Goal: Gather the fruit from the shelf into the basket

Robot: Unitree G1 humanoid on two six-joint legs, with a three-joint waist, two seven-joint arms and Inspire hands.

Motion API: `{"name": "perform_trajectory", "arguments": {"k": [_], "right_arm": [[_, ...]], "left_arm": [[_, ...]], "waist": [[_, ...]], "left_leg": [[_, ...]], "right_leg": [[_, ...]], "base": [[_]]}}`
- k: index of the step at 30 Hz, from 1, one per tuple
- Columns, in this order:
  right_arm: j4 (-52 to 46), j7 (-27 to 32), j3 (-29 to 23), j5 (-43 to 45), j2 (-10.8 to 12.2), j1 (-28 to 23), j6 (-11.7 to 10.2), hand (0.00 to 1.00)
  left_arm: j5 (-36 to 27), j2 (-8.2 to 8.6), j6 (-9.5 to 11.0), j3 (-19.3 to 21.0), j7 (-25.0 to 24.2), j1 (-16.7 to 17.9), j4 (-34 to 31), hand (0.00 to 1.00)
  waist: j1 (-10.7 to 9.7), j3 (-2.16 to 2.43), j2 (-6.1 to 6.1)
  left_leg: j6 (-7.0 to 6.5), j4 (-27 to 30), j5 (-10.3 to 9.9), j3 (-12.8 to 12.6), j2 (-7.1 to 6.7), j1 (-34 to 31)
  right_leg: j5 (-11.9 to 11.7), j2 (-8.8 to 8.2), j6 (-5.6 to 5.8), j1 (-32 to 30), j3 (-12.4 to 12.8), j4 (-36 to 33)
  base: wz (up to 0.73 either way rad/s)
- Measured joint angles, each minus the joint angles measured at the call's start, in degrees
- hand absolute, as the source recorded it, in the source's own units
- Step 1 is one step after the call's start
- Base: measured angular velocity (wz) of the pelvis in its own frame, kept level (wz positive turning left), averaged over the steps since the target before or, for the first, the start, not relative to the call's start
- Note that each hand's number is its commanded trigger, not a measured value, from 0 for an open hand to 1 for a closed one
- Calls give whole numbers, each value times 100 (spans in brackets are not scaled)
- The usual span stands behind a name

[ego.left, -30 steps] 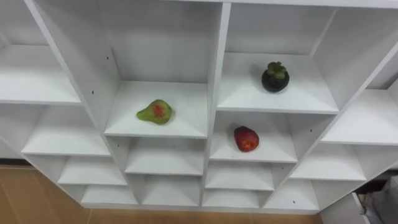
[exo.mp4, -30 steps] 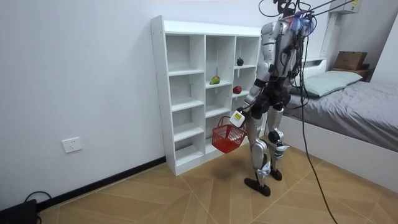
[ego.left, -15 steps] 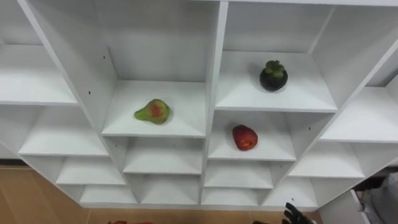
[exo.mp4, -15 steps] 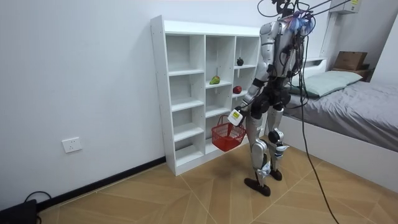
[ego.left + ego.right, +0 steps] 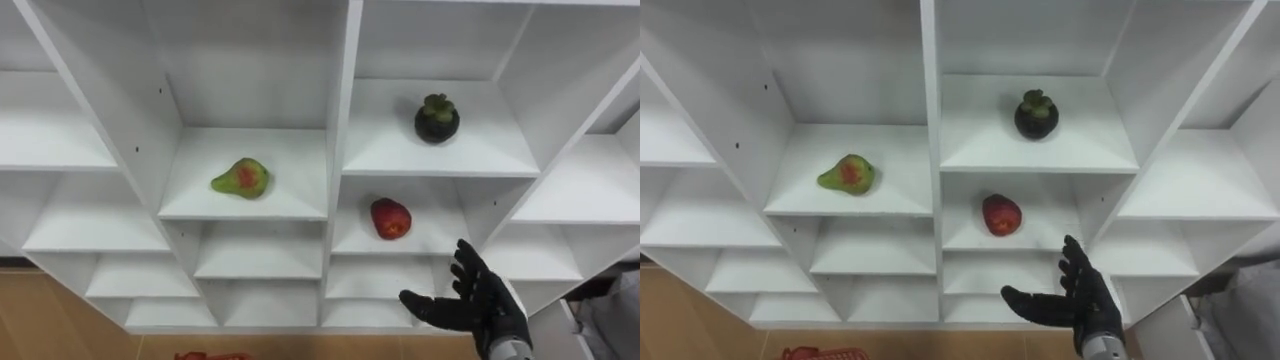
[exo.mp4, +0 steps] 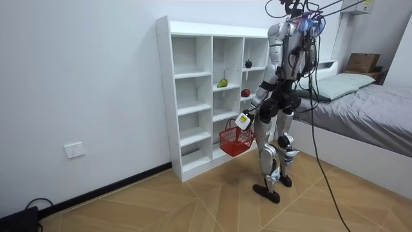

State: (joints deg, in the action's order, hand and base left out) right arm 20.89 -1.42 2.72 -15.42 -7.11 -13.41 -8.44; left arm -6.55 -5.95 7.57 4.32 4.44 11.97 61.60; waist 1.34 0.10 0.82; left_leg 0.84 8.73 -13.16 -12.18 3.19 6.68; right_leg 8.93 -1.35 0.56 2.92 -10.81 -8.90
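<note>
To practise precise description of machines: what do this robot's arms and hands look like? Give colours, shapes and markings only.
The right hand is black and human-shaped, with slim fingers and a silver-grey cuff at the wrist. In the room view the arms are silver-grey with darker sections at the joints, and the left hand bears a small white tag on its back.

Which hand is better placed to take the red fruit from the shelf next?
Right. The right hand hovers open and empty, just below and to the right of the red fruit. The left hand hangs low, holding the red basket.
</note>
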Motion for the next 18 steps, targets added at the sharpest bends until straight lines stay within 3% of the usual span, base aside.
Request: {"name": "perform_trajectory", "arguments": {"k": [3,18], "right_arm": [[-110,0,1,0,-1,-7,-82,0],[-1045,-130,46,212,-1,-87,-79,0]], "left_arm": [[-6,0,-1,-3,-4,15,0,100],[-3,-1,-1,0,-5,29,28,100]], "waist": [[-6,-1,-3],[55,-18,-48]], "left_leg": [[0,1,0,-3,3,4],[0,-32,0,-141,20,72]], "right_leg": [[-7,3,-3,-4,-1,4],[-16,40,-14,1,212,-89]], "base": [[0],[-5]]}}
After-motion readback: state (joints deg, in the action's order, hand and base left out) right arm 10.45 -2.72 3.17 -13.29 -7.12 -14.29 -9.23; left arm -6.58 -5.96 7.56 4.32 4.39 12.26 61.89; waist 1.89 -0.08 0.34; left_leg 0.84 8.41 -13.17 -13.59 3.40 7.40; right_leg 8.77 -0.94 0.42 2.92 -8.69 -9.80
